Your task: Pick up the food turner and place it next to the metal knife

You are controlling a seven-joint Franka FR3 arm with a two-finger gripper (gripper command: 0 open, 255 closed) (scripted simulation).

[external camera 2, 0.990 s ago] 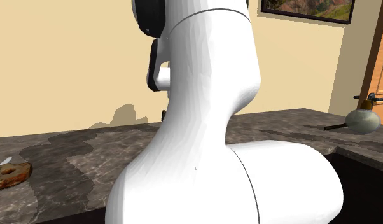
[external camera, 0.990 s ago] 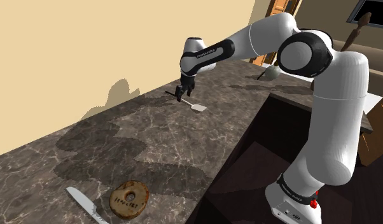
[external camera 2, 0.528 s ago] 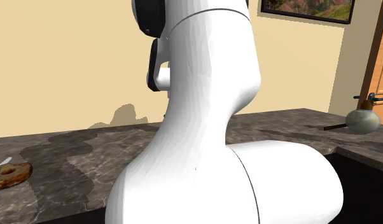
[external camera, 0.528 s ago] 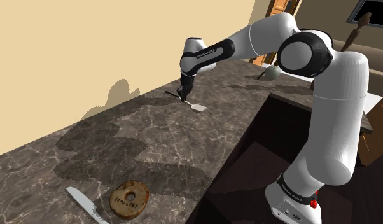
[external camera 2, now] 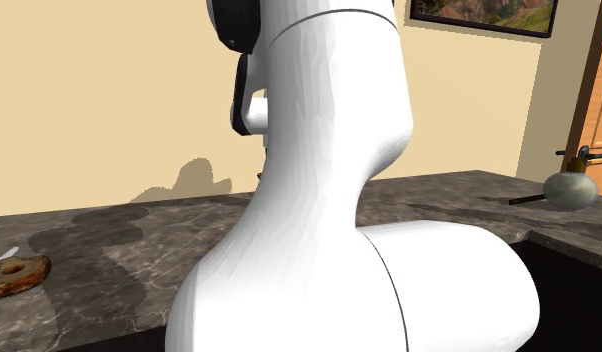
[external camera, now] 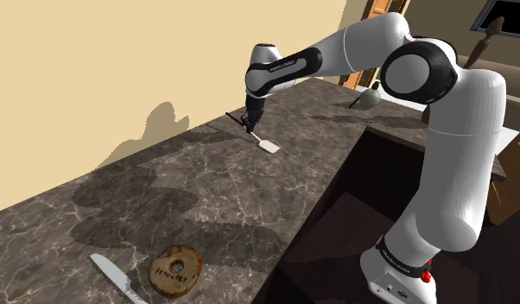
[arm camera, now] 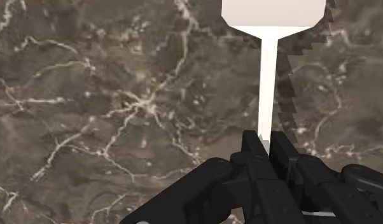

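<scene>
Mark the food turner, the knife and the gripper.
food turner (external camera: 268,147): shoulder view, on its white blade.
knife (external camera: 114,275): shoulder view, middle of its length.
gripper (arm camera: 265,139): wrist view, between the fingertips clasping the turner's handle.

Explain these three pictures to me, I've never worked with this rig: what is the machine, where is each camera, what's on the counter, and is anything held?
The machine is one white robot arm on a box stand, ending in a black two-finger gripper. The shoulder view looks down over the dark marbled counter from beside the stand. The second exterior view is taken from close to the arm, whose white body blocks much of it. The wrist view looks along the gripper from the hand. On the counter lie a knife and a brown ring-shaped item, side by side. The gripper is shut on the thin handle of the white food turner.
</scene>
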